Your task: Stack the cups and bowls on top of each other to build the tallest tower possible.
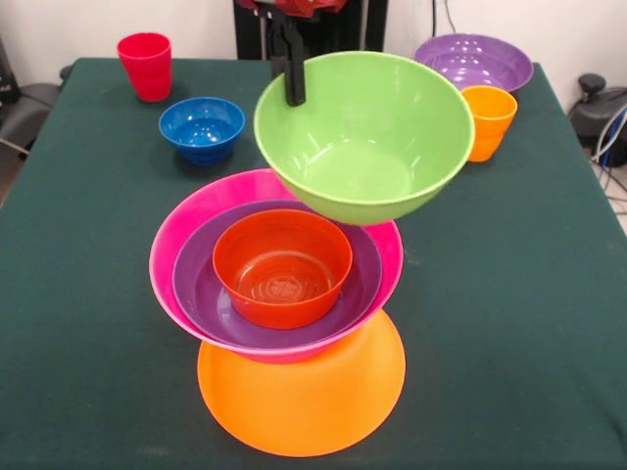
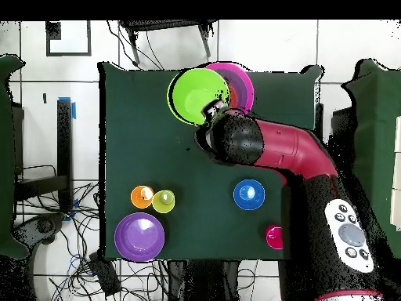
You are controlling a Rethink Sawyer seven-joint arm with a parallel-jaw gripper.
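Observation:
My gripper (image 1: 291, 86) is shut on the far rim of the medium lime green bowl (image 1: 364, 137) and holds it in the air, tilted, above and to the right of the tower. The tower is a large upturned orange bowl (image 1: 302, 392), then the hot pink bowl (image 1: 176, 245), a purple bowl (image 1: 201, 294) and the small red-orange bowl (image 1: 282, 266), all nested open side up. In the overhead view the green bowl (image 2: 196, 94) overlaps the pink bowl (image 2: 241, 82), and the arm (image 2: 266, 145) hides the gripper.
On the green table (image 1: 509, 294) stand a red cup (image 1: 145, 65), a small blue bowl (image 1: 202, 128), an orange cup (image 1: 487, 120) and a second purple bowl (image 1: 474, 61). A pale yellow cup (image 2: 164, 201) shows only in the overhead view, beside the orange cup (image 2: 142, 197).

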